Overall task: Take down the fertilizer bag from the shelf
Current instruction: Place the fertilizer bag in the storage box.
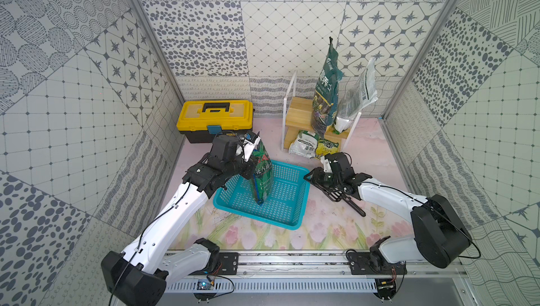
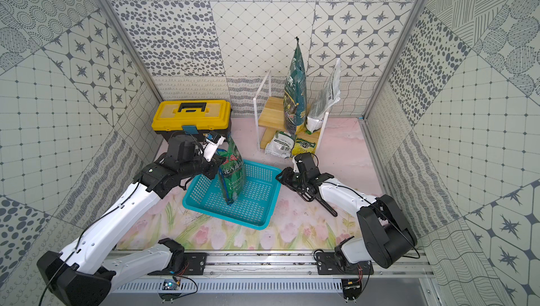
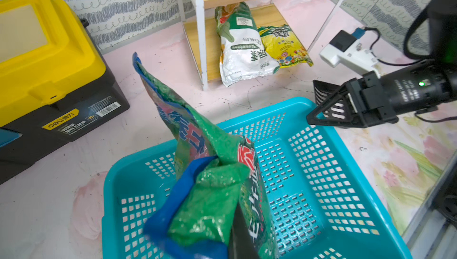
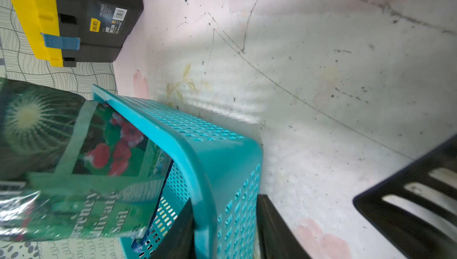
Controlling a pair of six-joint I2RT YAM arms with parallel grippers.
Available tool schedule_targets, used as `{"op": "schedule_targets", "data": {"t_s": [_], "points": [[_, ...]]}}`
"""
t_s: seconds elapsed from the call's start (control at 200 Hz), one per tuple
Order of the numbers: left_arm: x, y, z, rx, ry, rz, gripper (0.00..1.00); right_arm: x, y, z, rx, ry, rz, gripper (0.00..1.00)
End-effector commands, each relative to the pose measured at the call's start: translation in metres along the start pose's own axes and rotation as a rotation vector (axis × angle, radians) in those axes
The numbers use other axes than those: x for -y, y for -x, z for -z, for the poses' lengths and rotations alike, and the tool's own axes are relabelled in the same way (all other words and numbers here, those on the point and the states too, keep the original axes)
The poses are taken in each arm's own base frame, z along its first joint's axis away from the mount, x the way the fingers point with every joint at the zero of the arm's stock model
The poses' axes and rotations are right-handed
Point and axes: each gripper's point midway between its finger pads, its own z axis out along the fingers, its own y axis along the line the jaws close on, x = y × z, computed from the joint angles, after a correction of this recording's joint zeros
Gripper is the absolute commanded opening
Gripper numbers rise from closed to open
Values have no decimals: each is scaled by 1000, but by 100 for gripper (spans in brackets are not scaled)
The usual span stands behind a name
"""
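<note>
From where I stand the left gripper (image 1: 247, 157) is half buried in the crumpled top of the fertilizer bag (image 1: 263, 178). Its jaws are clamped tight on that fold, though the left wrist view shows only one dark finger (image 3: 239, 238) against the plastic. The bag is off the shelf (image 1: 298, 111) and hangs upright with its lower end inside the teal basket (image 1: 263, 216); whether it touches the basket's floor I cannot tell. The right gripper (image 3: 312, 101) sits at the basket's rim, jaws partly open with the rim between them. Beyond the basket, the shelf carries a tall dark green bag (image 1: 325, 91) and a pale bag (image 1: 356, 94) on its upper board, and a white bag (image 1: 304, 143) and a yellow bag (image 1: 327, 147) below. The left wrist view cuts off the tall one. A yellow toolbox (image 1: 214, 114) stands behind the basket. The held bag's print is blurred in the right wrist view.
</note>
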Motion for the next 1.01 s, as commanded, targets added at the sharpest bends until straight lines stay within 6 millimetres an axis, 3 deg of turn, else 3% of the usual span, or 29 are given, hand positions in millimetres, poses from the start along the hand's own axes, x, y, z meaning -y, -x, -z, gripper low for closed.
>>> {"op": "schedule_targets", "data": {"t_s": [0.0,0.23,0.475,0.755,1.001], "points": [[-21,42,11,248,63,-72,0,-12,12,2,57,29,22,33],[-71,-12,6,174,335,16,0,-11,18,8,85,16,31,22],[-122,-57,34,101,675,167,0,-9,20,10,92,11,28,18],[-141,-76,61,120,846,247,0,-6,21,14,98,1,36,18],[-132,-98,87,168,860,399,0,-4,20,13,95,-6,30,18]]}}
